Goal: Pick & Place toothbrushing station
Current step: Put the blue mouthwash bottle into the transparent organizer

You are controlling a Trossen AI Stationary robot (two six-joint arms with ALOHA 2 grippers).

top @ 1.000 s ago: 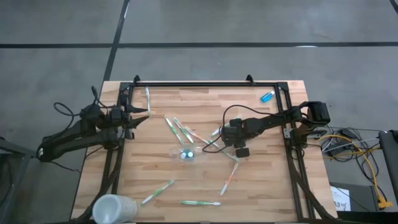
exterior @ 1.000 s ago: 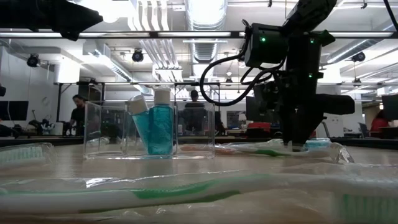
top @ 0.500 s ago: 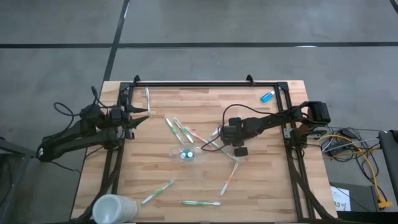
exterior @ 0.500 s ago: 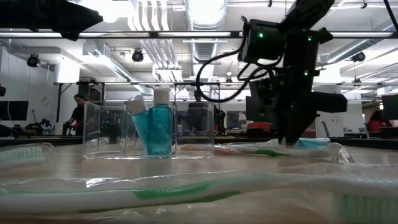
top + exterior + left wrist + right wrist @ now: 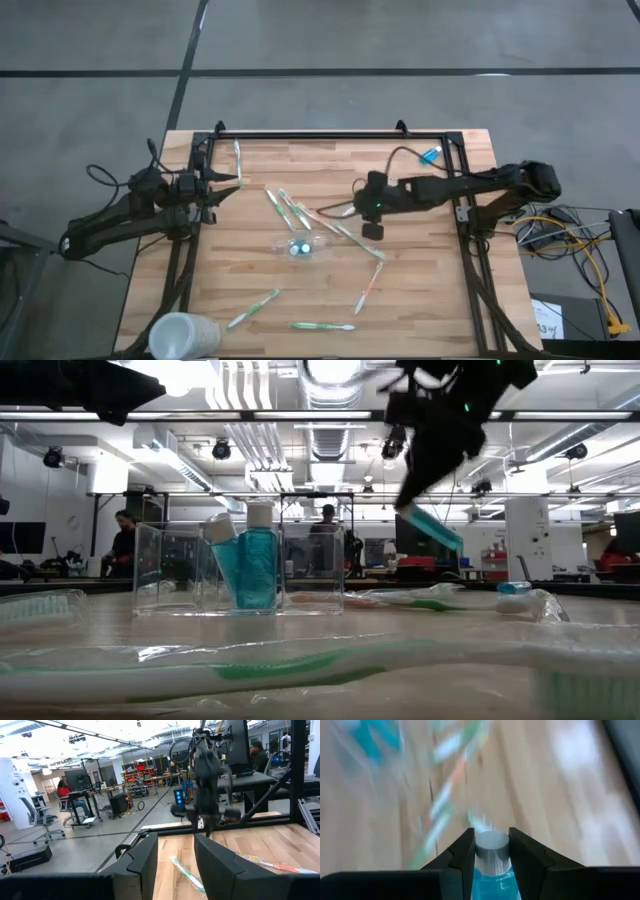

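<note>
A small blue tube (image 5: 432,526), clamped in the right end effector (image 5: 490,851), has been lifted off the table (image 5: 420,300), ready for the holder (image 5: 240,568); the left end effector (image 5: 176,865) is parked open.

left tool (image 5: 236,180) parted, parked at table edge | right tool (image 5: 350,211) clamped, raised mid-table

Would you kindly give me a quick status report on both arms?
Right pincer shut on blue tube, lifted above table. Left pincer open, waiting at left edge. Clear holder mid-table, toothbrushes scattered around it.
</note>
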